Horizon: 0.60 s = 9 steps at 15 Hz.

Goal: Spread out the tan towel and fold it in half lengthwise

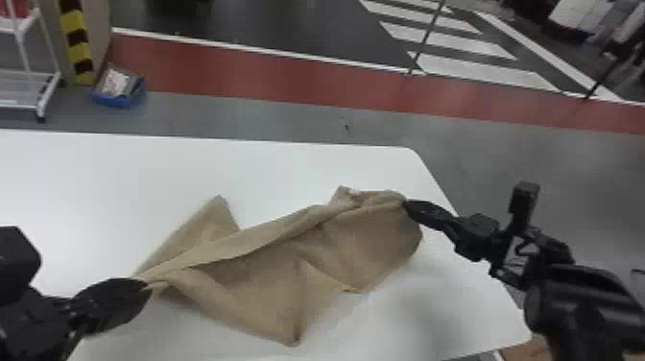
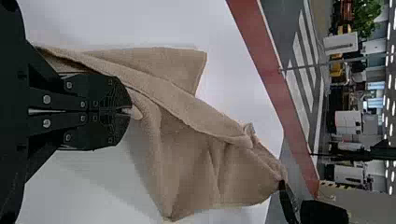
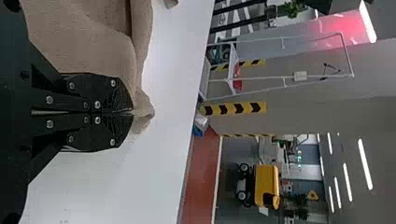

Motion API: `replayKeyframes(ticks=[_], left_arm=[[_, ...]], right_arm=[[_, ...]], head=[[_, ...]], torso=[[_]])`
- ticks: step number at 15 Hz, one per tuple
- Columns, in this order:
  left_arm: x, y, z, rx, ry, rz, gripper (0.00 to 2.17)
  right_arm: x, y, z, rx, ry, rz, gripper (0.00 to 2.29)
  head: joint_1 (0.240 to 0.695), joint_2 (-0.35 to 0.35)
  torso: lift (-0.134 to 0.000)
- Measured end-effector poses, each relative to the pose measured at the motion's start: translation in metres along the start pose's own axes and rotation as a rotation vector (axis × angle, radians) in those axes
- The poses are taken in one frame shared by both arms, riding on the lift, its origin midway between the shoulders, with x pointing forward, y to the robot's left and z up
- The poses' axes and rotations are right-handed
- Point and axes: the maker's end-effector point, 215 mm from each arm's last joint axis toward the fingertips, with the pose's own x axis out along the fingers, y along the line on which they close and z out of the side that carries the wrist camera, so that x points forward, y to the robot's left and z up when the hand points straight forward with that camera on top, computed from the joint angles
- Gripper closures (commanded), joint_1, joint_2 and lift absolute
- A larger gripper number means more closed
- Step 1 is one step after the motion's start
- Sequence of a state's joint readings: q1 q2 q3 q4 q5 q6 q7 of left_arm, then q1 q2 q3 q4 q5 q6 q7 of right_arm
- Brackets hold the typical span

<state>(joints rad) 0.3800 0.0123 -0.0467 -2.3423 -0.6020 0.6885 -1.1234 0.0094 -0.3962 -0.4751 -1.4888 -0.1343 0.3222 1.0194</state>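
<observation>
The tan towel (image 1: pixel 268 269) is stretched between both grippers over the white table, creased, with one corner sticking up at the far left and another hanging toward the near side. My left gripper (image 1: pixel 144 288) is shut on its left end; in the left wrist view the left gripper (image 2: pixel 127 112) pinches a bit of the towel (image 2: pixel 182 163). At the towel's right end my right gripper (image 1: pixel 408 205) is shut on its upper edge. The right wrist view has the right gripper (image 3: pixel 131 113) closed on the towel (image 3: pixel 93 46) near a bunched corner.
The white table (image 1: pixel 144 163) extends behind and left of the towel, its right edge running under the right arm. Beyond it on the floor are a blue box (image 1: pixel 119 91) and a white rack (image 1: pixel 24 72) at the far left.
</observation>
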Motion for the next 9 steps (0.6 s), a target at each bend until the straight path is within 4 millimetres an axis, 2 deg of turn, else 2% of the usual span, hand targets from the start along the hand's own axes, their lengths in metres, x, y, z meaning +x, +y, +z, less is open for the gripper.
replayKeyframes(ticks=[2, 5, 9], left_arm=[[-0.015, 0.015, 0.008, 0.018, -0.021, 0.03, 1.67], [-0.033, 0.038, 0.008, 0.022, -0.04, 0.077, 1.67], [-0.048, 0.065, -0.007, -0.002, -0.04, 0.126, 1.68]], right_arm=[[-0.009, -0.022, -0.001, 0.033, 0.026, -0.052, 2.16], [-0.014, -0.045, -0.022, 0.057, 0.088, -0.126, 2.16], [-0.018, -0.069, -0.043, 0.073, 0.166, -0.191, 2.16]], head=[[0.695, -0.35], [0.695, -0.35], [0.695, -0.35]], torso=[[-0.12], [-0.12], [-0.12]])
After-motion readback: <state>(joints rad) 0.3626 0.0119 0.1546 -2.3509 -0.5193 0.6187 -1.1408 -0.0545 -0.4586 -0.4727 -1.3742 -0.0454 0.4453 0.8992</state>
